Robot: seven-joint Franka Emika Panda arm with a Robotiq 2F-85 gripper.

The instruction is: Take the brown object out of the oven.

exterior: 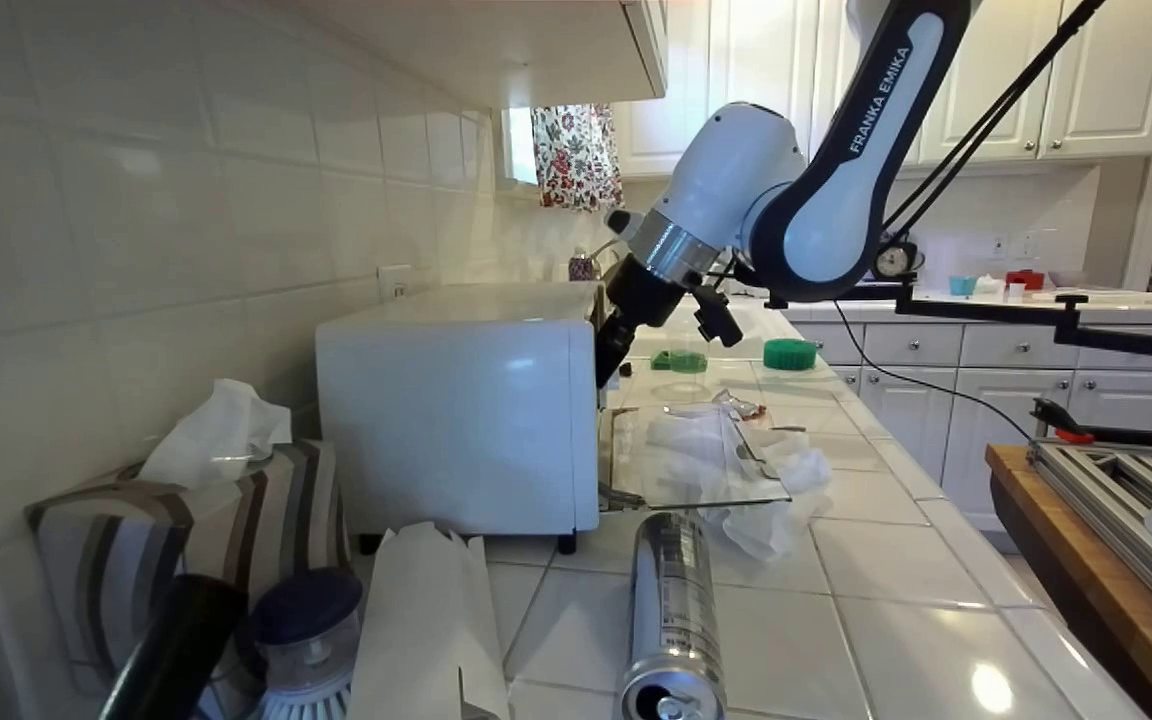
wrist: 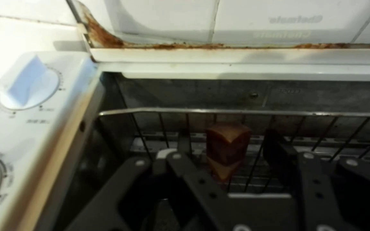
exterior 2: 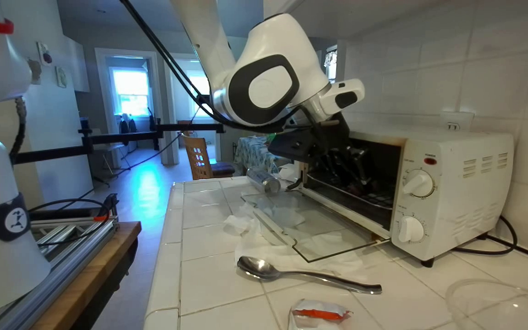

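The white toaster oven stands on the counter with its glass door folded down; it also shows in an exterior view. In the wrist view the brown object, dark with lighter tan edges, sits on the wire rack inside. My gripper is open, one finger on either side of the brown object, with a gap showing at both sides. In an exterior view the gripper reaches down through the oven's opening. Both exterior views hide the brown object.
The glass door juts out over the counter, with crumpled paper under and beside it. A spoon and a small packet lie in front. A can lies near the oven's side. The oven's knobs are on one side of its opening.
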